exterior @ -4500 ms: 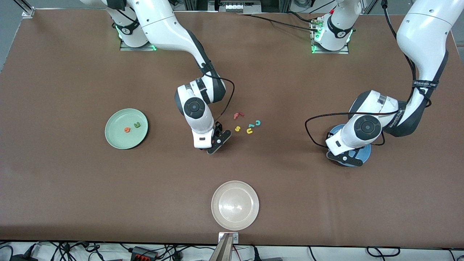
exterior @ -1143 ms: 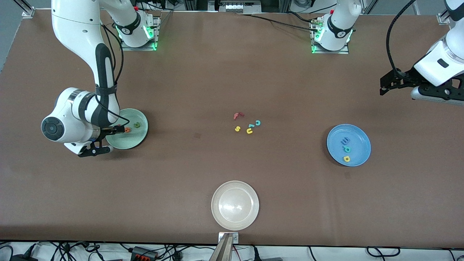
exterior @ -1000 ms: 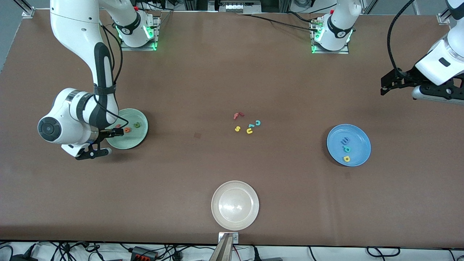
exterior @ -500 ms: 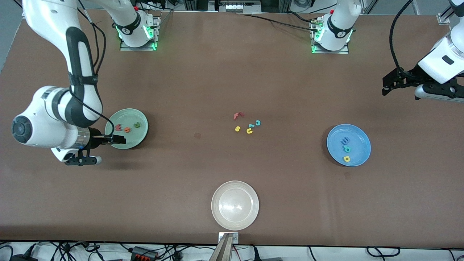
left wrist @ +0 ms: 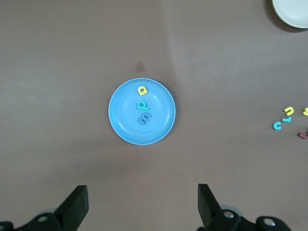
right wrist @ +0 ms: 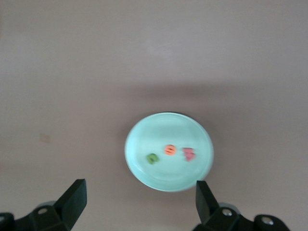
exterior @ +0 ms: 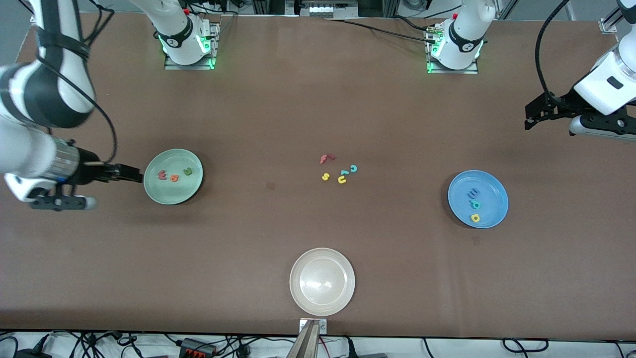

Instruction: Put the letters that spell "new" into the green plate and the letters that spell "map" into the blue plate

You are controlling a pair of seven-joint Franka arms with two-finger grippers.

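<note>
The green plate (exterior: 191,186) (right wrist: 159,130) holds the pinkish-red "w" (exterior: 162,175) (right wrist: 189,154), the orange "e" (exterior: 174,178) (right wrist: 169,150) and the olive-green "n" (exterior: 187,171) (right wrist: 153,158). My right gripper (exterior: 130,174) (right wrist: 140,183) hangs open and empty, high up just off that plate's rim toward the right arm's end. The blue plate (exterior: 494,191) (left wrist: 159,125) holds the blue "m" (exterior: 474,192) (left wrist: 143,118), teal "p" (exterior: 476,204) (left wrist: 141,105) and yellow "a" (exterior: 475,217) (left wrist: 141,90). My left gripper (exterior: 532,118) (left wrist: 142,188) waits open and empty, raised over bare table at the left arm's end.
Loose letters lie mid-table: a red "f" (exterior: 325,158), a yellow "s" (exterior: 325,176), a teal "c" (exterior: 353,168), a yellow "u" (exterior: 342,180). A cream-white plate (exterior: 322,281) sits near the front edge.
My right gripper has risen and drawn back off the green plate toward the right arm's end, uncovering the "w" in the plate. The left arm has risen too.
</note>
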